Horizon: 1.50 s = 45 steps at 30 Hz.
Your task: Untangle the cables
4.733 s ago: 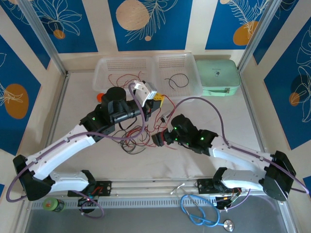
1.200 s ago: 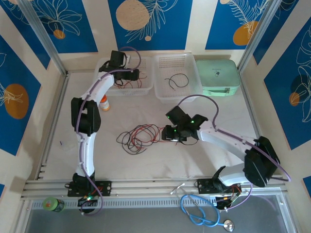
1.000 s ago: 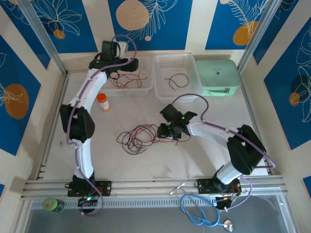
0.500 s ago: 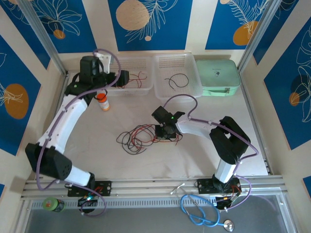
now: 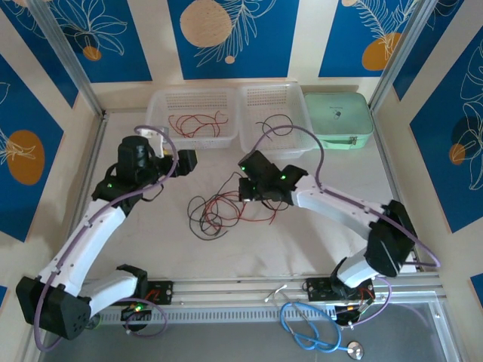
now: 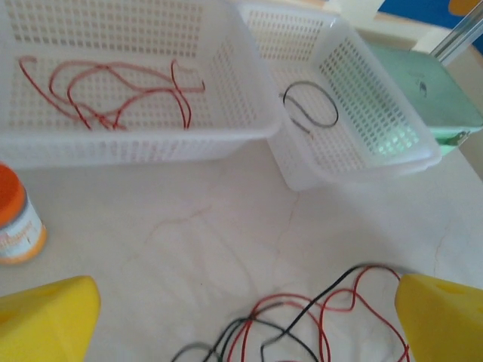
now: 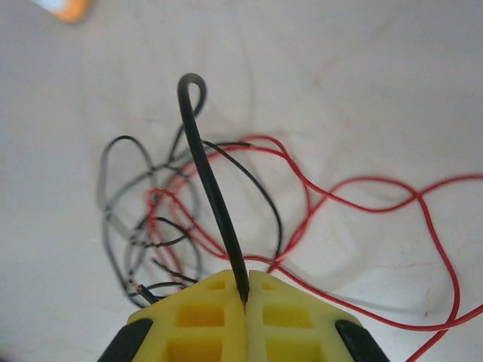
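Right gripper [image 7: 245, 292] is pressed together above the tangle of cables [image 5: 219, 213] mid-table, pinching one black strand [image 7: 205, 170]; left gripper [image 6: 243, 317] hangs spread wide to its left. Light, limp wires likely snag, so grip single strands near free ends.

A robotics lab test cell: aluminium frame posts [image 5: 66, 59], printed blue backdrop panels [image 5: 275, 41], slotted mounting rail [image 5: 226, 289].

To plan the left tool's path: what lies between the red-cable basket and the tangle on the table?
Bare table, as seen in the left wrist view; the basket and the tangle lie apart.
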### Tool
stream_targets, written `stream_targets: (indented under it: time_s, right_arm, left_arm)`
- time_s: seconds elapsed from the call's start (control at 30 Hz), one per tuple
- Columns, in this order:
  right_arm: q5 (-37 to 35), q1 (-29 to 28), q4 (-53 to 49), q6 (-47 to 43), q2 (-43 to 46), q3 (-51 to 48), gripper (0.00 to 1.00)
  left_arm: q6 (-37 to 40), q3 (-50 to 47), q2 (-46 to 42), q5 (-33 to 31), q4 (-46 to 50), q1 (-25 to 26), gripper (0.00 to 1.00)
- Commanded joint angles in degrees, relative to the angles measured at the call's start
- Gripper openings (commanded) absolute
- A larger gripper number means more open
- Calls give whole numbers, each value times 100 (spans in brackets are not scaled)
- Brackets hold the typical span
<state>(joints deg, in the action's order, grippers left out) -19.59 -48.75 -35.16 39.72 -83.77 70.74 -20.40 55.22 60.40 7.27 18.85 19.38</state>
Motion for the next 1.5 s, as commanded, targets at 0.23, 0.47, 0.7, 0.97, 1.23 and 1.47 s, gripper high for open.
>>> stream_targets:
  time_s: [0.23, 0.47, 0.7, 0.97, 1.23, 1.47]
  right_arm:
    - [-98, -8, -902, -824, 790, 1309, 0]
    - [-75, -7, -1114, -1044, 974, 1897, 0]
    - [-113, 39, -1243, -1164, 1173, 2261, 0]
    - [-103, 208, -1344, -1291, 1391, 2677, 0]
    - [-4, 288, -1516, -1467, 1390, 3400, 0]
    - [49, 296, -1628, -1512, 1337, 3785, 0]
  left_arm:
    - [-316, -560, 44, -50, -587, 858, 97]
    - [-135, -627, 398, -164, -950, 1472, 97]
    - [-58, -726, 731, -190, -1175, 1831, 96]
    - [-65, -966, 918, -301, -1334, 2021, 95]
    - [32, -1272, 1451, -281, -2046, 2174, 93]
    - [336, -1468, 1851, -16, -3111, 2246, 90]
